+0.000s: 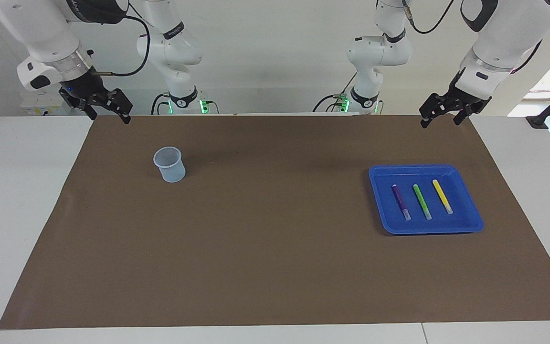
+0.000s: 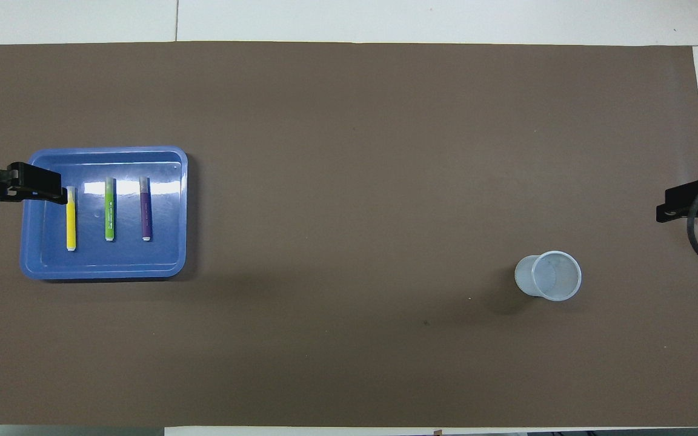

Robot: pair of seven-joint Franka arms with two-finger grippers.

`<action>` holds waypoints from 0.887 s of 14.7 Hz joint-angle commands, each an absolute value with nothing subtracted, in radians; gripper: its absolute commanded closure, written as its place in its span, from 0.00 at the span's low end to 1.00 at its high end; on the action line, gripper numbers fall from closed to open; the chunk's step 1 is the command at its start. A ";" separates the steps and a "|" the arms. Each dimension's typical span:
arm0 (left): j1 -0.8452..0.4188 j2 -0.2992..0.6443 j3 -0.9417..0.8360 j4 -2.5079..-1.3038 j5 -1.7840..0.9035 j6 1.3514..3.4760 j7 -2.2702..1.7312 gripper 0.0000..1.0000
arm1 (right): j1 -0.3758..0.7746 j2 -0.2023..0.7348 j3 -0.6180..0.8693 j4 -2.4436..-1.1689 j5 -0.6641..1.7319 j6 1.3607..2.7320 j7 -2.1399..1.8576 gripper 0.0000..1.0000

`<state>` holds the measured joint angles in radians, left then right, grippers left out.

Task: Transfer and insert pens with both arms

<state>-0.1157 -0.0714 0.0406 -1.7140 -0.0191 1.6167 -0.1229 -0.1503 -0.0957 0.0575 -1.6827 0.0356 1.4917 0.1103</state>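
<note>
Fig.: start pose. Yellow pen (image 1: 442, 196), green pen (image 1: 422, 201) and purple pen (image 1: 401, 202) lay side by side, apart, in the blue tray (image 1: 470, 225) toward the left arm's end; cup (image 1: 169, 164) stood toward the right arm's end. Left gripper (image 1: 440, 115) hung high over its own end of the mat, jaws apart, empty; right gripper (image 1: 104, 108) likewise, waiting. You'd do best to drop the left gripper square across one pen's mid-barrel w/o nudging its neighbours.

Blue tray (image 2: 103, 266): glossy plastic, glare on floor. Cup (image 2: 549, 277): translucent ribbed plastic. Brown mat (image 2: 349, 181) on desk: matt, paper-like.
</note>
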 commanded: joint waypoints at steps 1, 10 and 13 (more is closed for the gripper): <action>-0.077 -0.101 0.041 -1.835 -0.012 1.710 -0.059 0.00 | -0.160 -0.100 0.061 -1.687 0.054 1.485 0.109 0.00; 0.110 0.147 0.041 -1.955 -0.005 2.128 0.155 0.00 | -0.160 -0.100 0.061 -1.687 0.054 1.485 0.109 0.00; 0.127 0.193 0.041 -1.994 -0.005 2.232 0.205 0.00 | -0.160 -0.101 0.061 -1.687 0.054 1.485 0.109 0.00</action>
<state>0.1205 0.1887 0.0452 -1.9622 -0.0184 2.1740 0.1719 -0.1504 -0.0957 0.0575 -1.6828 0.0356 1.4917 0.1103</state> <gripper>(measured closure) 0.000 0.000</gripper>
